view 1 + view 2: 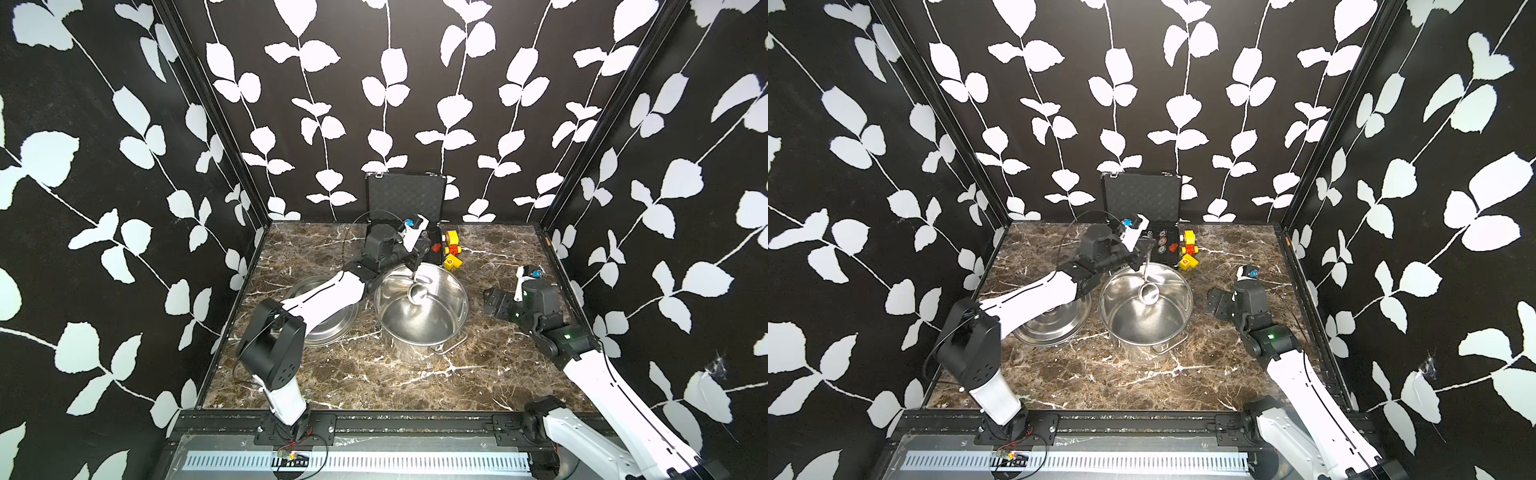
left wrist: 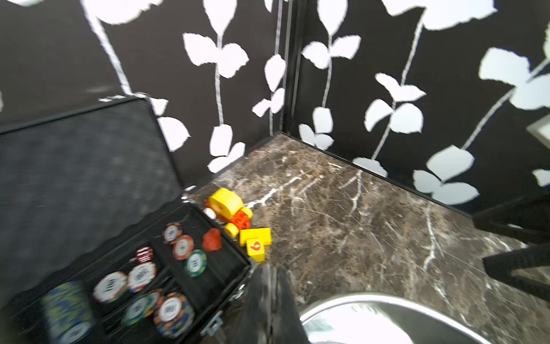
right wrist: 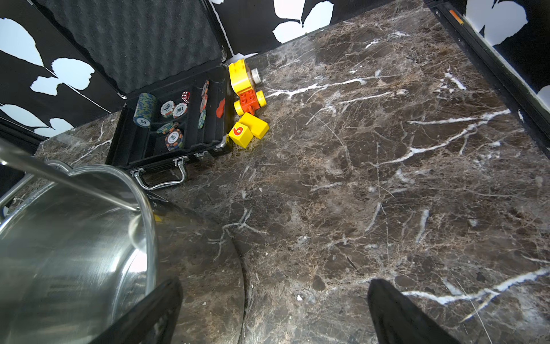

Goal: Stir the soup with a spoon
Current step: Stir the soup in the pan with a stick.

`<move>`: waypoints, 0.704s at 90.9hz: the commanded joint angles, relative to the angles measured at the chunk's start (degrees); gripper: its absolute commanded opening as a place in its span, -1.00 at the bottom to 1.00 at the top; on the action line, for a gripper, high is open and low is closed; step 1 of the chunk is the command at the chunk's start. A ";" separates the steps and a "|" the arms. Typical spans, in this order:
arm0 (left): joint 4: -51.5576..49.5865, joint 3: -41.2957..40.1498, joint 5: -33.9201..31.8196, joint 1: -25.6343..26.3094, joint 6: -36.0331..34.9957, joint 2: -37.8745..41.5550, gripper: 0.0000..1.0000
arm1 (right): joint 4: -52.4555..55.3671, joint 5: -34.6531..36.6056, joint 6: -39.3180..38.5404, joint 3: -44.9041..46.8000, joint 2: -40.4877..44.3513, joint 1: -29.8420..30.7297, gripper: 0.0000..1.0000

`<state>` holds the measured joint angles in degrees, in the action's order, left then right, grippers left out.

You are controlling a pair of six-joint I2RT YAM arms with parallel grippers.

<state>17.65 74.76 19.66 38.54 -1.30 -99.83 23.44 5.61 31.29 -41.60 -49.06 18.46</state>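
Observation:
A steel pot [image 1: 460, 305] [image 1: 1187, 305] stands mid-table. No soup shows in it; its inside looks like bare shiny steel. The spoon [image 1: 417, 291] [image 1: 1148, 293] hangs nearly upright over the pot's far side, its round bowl down inside. My left gripper [image 1: 417, 255] [image 1: 1144, 249] is shut on the top of the handle above the far rim. In the blurred left wrist view its fingers [image 2: 262, 300] are pressed together beside the pot's rim [image 2: 387, 297]. My right gripper [image 1: 492, 301] [image 1: 1214, 303] [image 3: 273, 306] stands open and empty, raised to the right of the pot [image 3: 74, 253]. The spoon's handle [image 3: 74, 181] crosses the rim.
The pot's lid [image 1: 328, 332] [image 1: 1054, 328] lies left of the pot, under my left arm. An open black case of poker chips [image 1: 405, 199] [image 3: 166, 125] stands at the back wall. Yellow and red toy blocks [image 1: 453, 249] [image 3: 248, 128] lie beside it.

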 commanded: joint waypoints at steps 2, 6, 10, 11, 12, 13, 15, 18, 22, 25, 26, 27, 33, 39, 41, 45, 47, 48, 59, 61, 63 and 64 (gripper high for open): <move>-1.57 5.63 5.37 4.58 -3.87 -1.38 -1.00 | 0.58 1.59 -1.00 -0.22 0.71 0.35 0.98; -2.79 6.85 6.24 6.22 -5.55 -2.13 -1.00 | 0.83 1.72 -1.05 -0.23 0.92 0.34 0.98; -3.76 7.77 7.24 7.54 -6.82 -2.56 -1.00 | 0.88 1.85 -1.05 -0.15 1.13 0.39 0.98; -4.03 7.94 7.50 7.97 -7.15 -2.65 -1.00 | 0.85 1.90 -1.05 -0.15 1.19 0.37 0.99; -4.16 8.07 7.72 8.31 -7.41 -2.69 -1.00 | 0.83 1.93 -1.01 -0.10 1.26 0.36 0.99; -4.31 8.18 7.87 8.61 -7.62 -2.71 -1.00 | 0.82 1.94 -0.99 -0.03 1.30 0.36 0.99; -4.60 8.27 8.14 9.15 -8.01 -2.80 -1.00 | 0.82 1.95 -0.97 0.06 1.37 0.35 0.99; -5.11 8.29 8.72 9.96 -8.78 -2.76 -1.00 | 0.82 1.95 -0.82 0.18 1.48 0.35 0.99; -6.09 8.07 9.43 11.13 -10.12 -2.27 -1.00 | 0.78 1.95 -0.72 0.21 1.58 0.33 0.98; -7.02 7.66 9.87 11.91 -11.18 -1.80 -1.00 | 0.76 2.00 -0.70 0.32 1.58 0.36 0.98; -7.32 7.50 9.96 12.17 -11.58 -1.61 -1.00 | 0.74 1.97 -0.70 0.40 1.59 0.35 0.98; -7.70 7.24 10.05 12.39 -11.77 -1.29 -1.00 | 0.78 1.96 -0.70 0.39 1.55 0.35 0.99; -9.78 5.69 10.74 13.82 -14.06 0.27 -1.00 | 0.67 2.04 -0.72 0.55 1.64 0.35 0.99; -11.96 3.73 10.92 14.97 -16.25 2.41 -1.00 | 0.50 2.09 -0.70 0.60 1.60 0.34 0.98; -12.51 2.80 10.79 15.33 -16.75 3.25 -1.00 | 0.36 2.12 -0.75 0.61 1.55 0.37 0.99; -13.66 1.04 10.71 16.00 -17.79 4.99 -1.00 | 0.17 2.04 -0.71 0.65 1.47 0.35 0.99; -13.97 0.02 10.57 16.31 -18.11 5.59 -1.00 | 0.02 2.04 -0.66 0.60 1.39 0.35 0.98; -14.10 -0.50 10.44 16.44 -18.25 6.04 -1.00 | -0.07 2.00 -0.64 0.58 1.36 0.35 0.98; -14.31 -6.43 8.61 17.25 -18.83 11.86 -1.00 | -0.72 1.54 -0.53 0.56 0.55 0.35 0.98; -14.31 -7.56 8.19 17.31 -18.83 13.02 -1.00 | -0.80 1.39 -0.53 0.52 0.44 0.35 0.99; -14.38 -8.72 8.05 17.32 -18.87 14.21 -1.00 | -0.88 1.20 -0.53 0.42 0.21 0.35 0.98; -14.39 -9.31 7.99 17.34 -18.89 14.83 -1.00 | -0.91 1.09 -0.53 0.40 0.11 0.35 0.98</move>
<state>4.43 69.78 28.38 55.40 -17.93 -92.27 24.40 6.79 31.07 -41.52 -48.34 18.46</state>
